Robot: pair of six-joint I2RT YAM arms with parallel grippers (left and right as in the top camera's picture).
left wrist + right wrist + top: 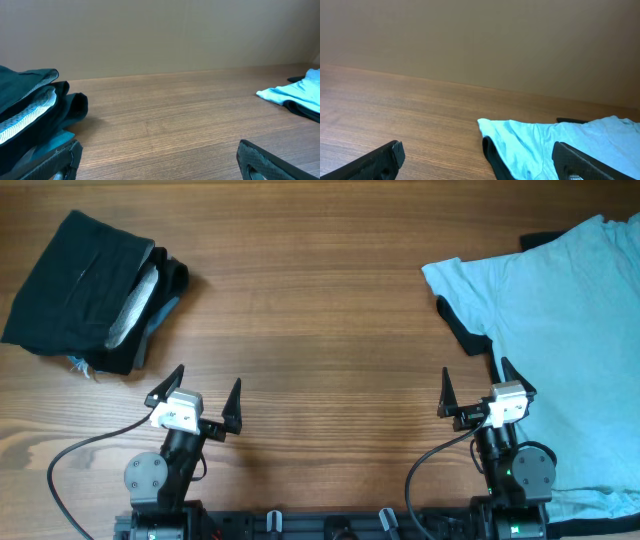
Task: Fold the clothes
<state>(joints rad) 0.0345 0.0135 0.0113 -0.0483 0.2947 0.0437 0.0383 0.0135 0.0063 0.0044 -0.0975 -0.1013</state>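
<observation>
A pale sky-blue T-shirt (565,330) lies spread at the right of the table, over a black garment (462,330) that shows at its left edge and at the top. It also shows in the right wrist view (555,142) and far right in the left wrist view (295,92). A folded pile of black clothes with a grey lining (90,290) sits at the far left and shows in the left wrist view (30,120). My left gripper (205,395) is open and empty near the front edge. My right gripper (475,390) is open and empty, its right finger over the shirt's edge.
The wooden table (320,310) runs between the two piles. A plain beige wall (480,40) stands behind the table's far edge. Black cables (80,455) trail from the grippers at the front.
</observation>
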